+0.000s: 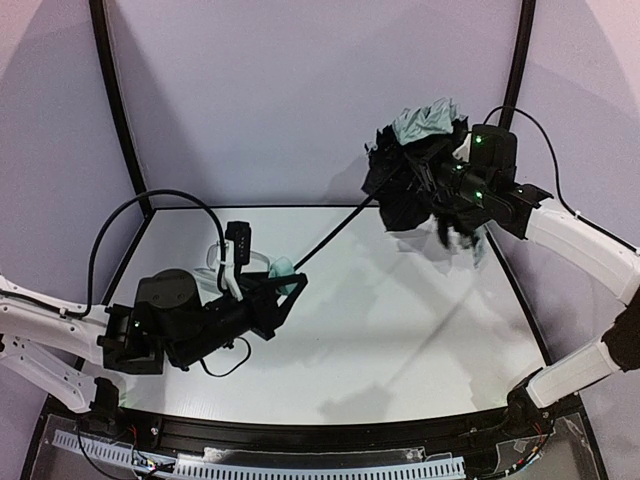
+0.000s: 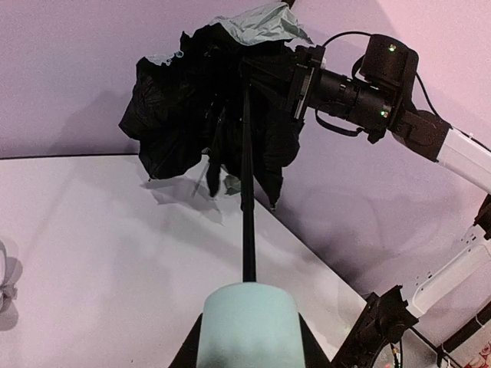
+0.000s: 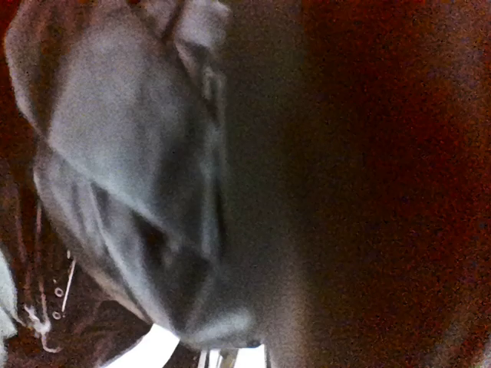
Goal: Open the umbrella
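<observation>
top external view: my left gripper (image 1: 288, 281) is clamped on the pale green handle (image 1: 283, 267) of the umbrella (image 1: 400, 200), low over the white table (image 1: 400, 330). the thin black shaft (image 1: 340, 228) slants up and right into the bunched canopy (image 1: 392, 170), black with a mint patch on top, raised in the air at my right gripper (image 1: 436, 178).
left wrist view: the handle sits between my fingers and the shaft rises to the canopy.
right wrist view: blurred fabric fills the lens, so i cannot tell if my right fingers are closed.
</observation>
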Robot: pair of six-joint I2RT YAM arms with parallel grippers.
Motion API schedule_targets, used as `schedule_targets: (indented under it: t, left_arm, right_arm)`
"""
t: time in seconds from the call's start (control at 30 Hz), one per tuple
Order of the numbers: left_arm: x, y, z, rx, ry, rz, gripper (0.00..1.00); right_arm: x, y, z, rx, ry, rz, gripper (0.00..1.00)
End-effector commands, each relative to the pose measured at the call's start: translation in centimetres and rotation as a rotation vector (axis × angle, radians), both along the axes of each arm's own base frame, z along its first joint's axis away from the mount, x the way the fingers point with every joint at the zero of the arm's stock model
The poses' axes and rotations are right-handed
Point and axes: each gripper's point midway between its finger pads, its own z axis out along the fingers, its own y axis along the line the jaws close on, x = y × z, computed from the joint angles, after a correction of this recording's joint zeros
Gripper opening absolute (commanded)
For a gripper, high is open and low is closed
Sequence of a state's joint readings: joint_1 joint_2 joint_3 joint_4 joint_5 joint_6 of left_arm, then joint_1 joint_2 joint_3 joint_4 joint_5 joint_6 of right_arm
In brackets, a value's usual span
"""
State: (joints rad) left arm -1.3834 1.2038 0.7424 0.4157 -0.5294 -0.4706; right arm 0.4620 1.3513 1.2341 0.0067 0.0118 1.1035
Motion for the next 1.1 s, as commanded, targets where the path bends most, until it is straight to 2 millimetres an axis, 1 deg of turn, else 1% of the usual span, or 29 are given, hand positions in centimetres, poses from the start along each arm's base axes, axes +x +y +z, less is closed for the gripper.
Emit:
schedule_targets:
  t: [0.0,0.03,0.07,0.1,0.13,0.17,0.2,0.27,0.37,0.43,0.5,0.53,0.63,0.73,0.8,0.83,0.9,0.93,1.0,1.07]
  left_arm:
    - [-4.3,0.2,-6.5,0.182,0.131,-0.148,0.05]
    - [-3.9,0.1,-6.2,0.187,0.126,-0.129,0.16]
    - [-3.5,0.0,-5.5,0.185,0.119,-0.103,0.31]
    - [-3.2,0.1,-5.5,0.202,0.114,-0.079,0.59]
    - [-2.9,0.1,-5.1,0.213,0.109,-0.061,0.83]
    - [-2.5,0.2,-4.9,0.234,0.109,-0.036,0.93]
    - [-2.1,0.4,-4.5,0.247,0.111,-0.005,0.97]
    - [-1.8,0.9,-4.0,0.276,0.123,0.024,0.99]
    - [-1.7,2.0,-3.8,0.314,0.154,0.052,0.99]
    - [-1.8,1.8,-2.4,0.284,0.153,0.035,0.99]
    - [-1.8,1.0,-1.0,0.258,0.154,-0.001,0.99]
    - [-1.7,0.3,0.2,0.231,0.166,-0.041,0.99]
    - [-1.5,-2.2,2.4,0.178,0.198,-0.19,0.99]
    - [-1.0,-3.8,3.6,0.158,0.181,-0.277,0.99]
    - [-0.9,-5.3,3.2,0.165,0.188,-0.334,0.99]
    - [-1.3,-6.1,3.6,0.157,0.194,-0.388,0.99]
    - [-1.4,-7.9,2.6,0.178,0.207,-0.429,0.99]
    - [-1.4,-8.9,1.4,0.198,0.223,-0.447,0.99]
    - [-1.1,-10.0,0.6,0.2,0.246,-0.452,0.99]
    - [-1.0,-11.3,-0.6,0.203,0.265,-0.469,0.99]
  right_arm:
    - [2.1,-12.9,12.5,0.056,-0.476,-0.411,0.0]
    - [1.8,-11.8,12.4,0.059,-0.494,-0.347,0.0]
    - [1.5,-10.8,12.3,0.062,-0.511,-0.289,0.0]
    - [1.1,-10.0,12.3,0.062,-0.535,-0.239,0.0]
    - [0.6,-9.1,12.4,0.055,-0.557,-0.188,0.0]
    - [0.2,-8.4,12.3,0.044,-0.567,-0.145,0.0]
    - [-0.3,-7.8,12.5,0.03,-0.585,-0.111,0.0]
    - [-1.4,-6.7,12.7,-0.007,-0.62,-0.042,0.0]
    - [-2.8,-5.8,12.5,-0.032,-0.635,0.024,0.0]
    - [-4.0,-4.9,12.3,-0.037,-0.665,0.074,0.0]
    - [-5.6,-3.2,12.5,-0.076,-0.71,0.144,0.0]
    - [-6.4,-2.1,12.5,-0.103,-0.726,0.18,0.0]
    - [-8.4,0.2,12.7,-0.131,-0.778,0.272,0.0]
    - [-9.6,1.3,12.9,-0.119,-0.792,0.323,0.0]
    - [-9.9,2.0,12.5,-0.137,-0.782,0.319,0.0]
    - [-10.0,2.1,12.4,-0.145,-0.78,0.311,0.0]
    - [-9.9,2.1,12.2,-0.136,-0.769,0.296,0.0]
    - [-9.8,2.0,12.1,-0.13,-0.764,0.288,0.0]
    - [-9.5,1.9,12.0,-0.125,-0.754,0.26,0.0]
    - [-9.2,2.1,11.9,-0.136,-0.746,0.238,0.0]
